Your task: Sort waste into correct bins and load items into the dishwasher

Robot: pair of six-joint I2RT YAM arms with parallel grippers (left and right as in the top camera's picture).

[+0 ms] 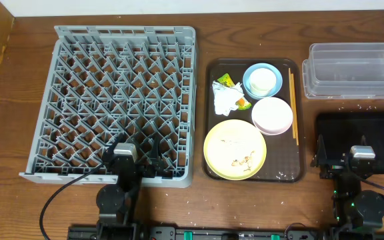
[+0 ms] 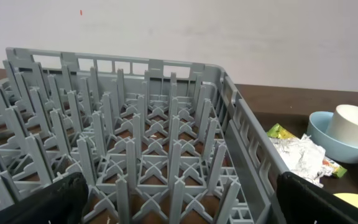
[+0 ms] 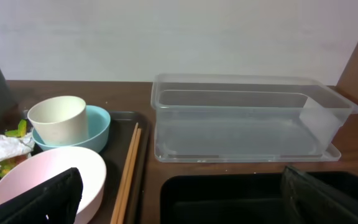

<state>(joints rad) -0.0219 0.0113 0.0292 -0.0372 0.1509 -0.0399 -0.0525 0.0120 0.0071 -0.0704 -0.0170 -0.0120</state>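
The grey dishwasher rack [image 1: 112,100] stands empty at the left. My left gripper [image 1: 133,152] hangs open over its near edge, with only pegs between the fingers [image 2: 48,202]. On the brown tray [image 1: 299,157] lie a crumpled silver foil [image 1: 224,99], a yellow-green wrapper [image 1: 229,81], a blue bowl [image 1: 251,85] holding a white cup [image 1: 263,80], a pink bowl [image 1: 272,115], a yellow plate [image 1: 235,149] with crumbs [image 1: 244,160], and chopsticks [image 1: 293,107]. The right gripper [image 1: 349,152] is open above the black bin [image 1: 379,130]. The clear bin [image 3: 241,118] lies beyond, empty.
Bare wooden table runs along the front edge and between the tray and the bins. A white wall closes the far side. Small white specks dot the wood near the black bin. The rack's right wall [image 2: 253,143] stands close beside the tray.
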